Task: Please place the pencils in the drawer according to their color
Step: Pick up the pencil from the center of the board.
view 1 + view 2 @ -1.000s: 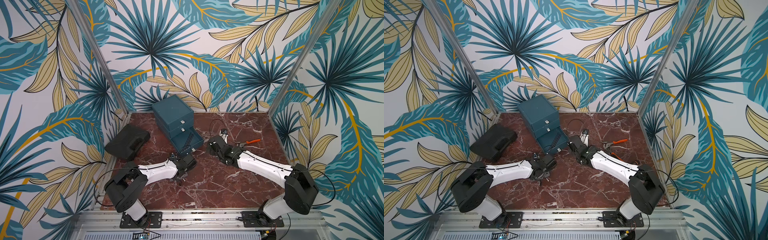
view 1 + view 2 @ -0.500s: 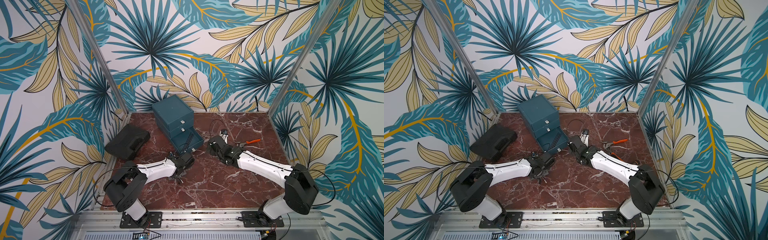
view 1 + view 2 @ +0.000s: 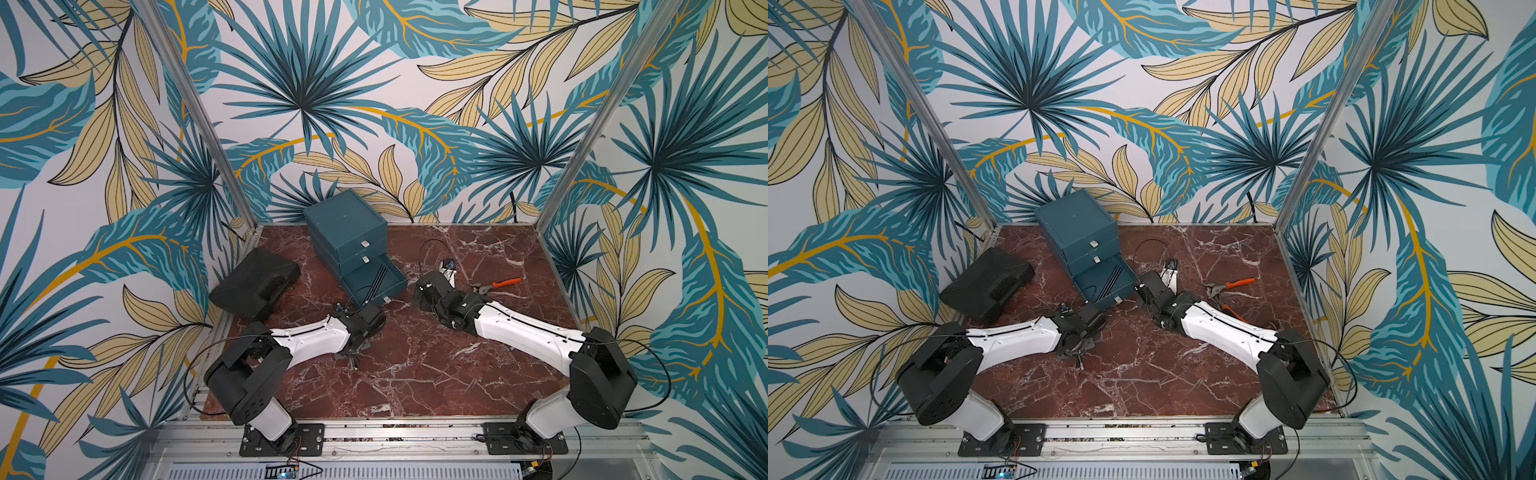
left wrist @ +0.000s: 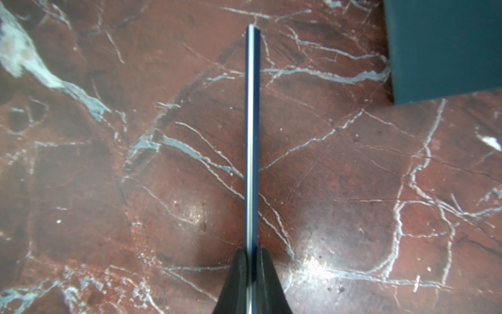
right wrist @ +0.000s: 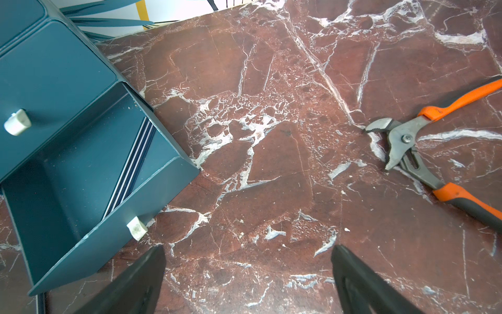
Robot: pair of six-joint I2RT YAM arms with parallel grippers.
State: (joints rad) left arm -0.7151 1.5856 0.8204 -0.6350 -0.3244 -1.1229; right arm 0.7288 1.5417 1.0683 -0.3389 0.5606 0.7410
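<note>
Pencils (image 5: 129, 163), dark ones, lay slantwise in the pulled-out bottom tray (image 5: 108, 244) of the drawer (image 3: 345, 232), and one more dark pencil (image 4: 252, 136) was clamped in the left gripper (image 4: 252, 261), whose jaws were closed tight on it, with most of its length reaching ahead low over the marble table (image 4: 108, 190). Done well, the lift would be slow and level, since the long free end could droop or swing; clear the tray's front wall, line it up with the others, release low. The left arm reached low from its base, wrist bent down to the table. The right gripper (image 5: 247, 248) hovered wide open and empty beside the tray's pull tab (image 5: 137, 227)
</note>
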